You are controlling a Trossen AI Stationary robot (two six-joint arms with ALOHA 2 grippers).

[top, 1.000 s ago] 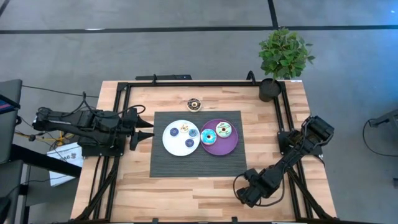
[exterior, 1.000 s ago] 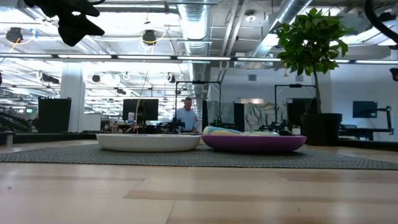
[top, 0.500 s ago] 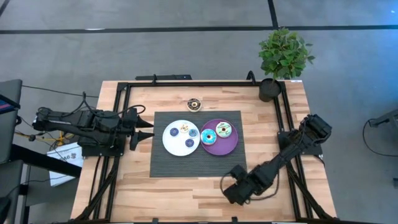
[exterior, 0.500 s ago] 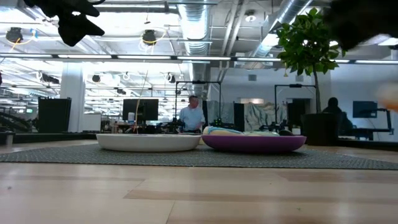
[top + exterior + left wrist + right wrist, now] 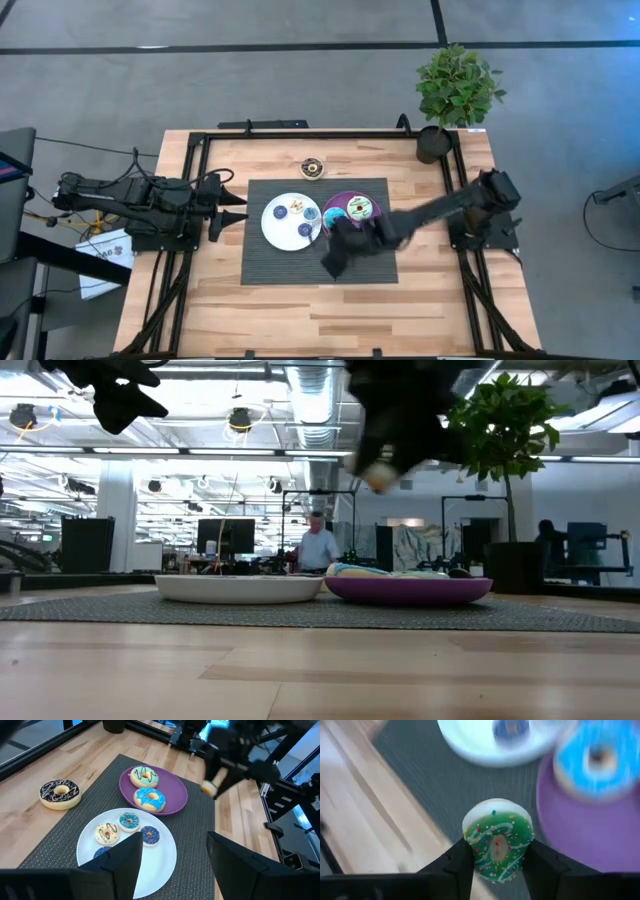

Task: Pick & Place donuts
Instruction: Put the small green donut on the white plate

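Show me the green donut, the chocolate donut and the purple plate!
green donut (image 5: 497,842), right wrist view, on its icing.
chocolate donut (image 5: 60,793), left wrist view, on its iced ring.
purple plate (image 5: 176,800), left wrist view, on a bare part near its rim.

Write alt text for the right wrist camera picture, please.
Two dark fingers pinch a small green iced donut with sprinkles above a dark mat. Beyond it, blurred, a purple plate holds a blue donut, beside a white plate.

wooden table (image 5: 200,300), grey mat (image 5: 270,265), chocolate donut (image 5: 313,168), potted plant (image 5: 455,95)
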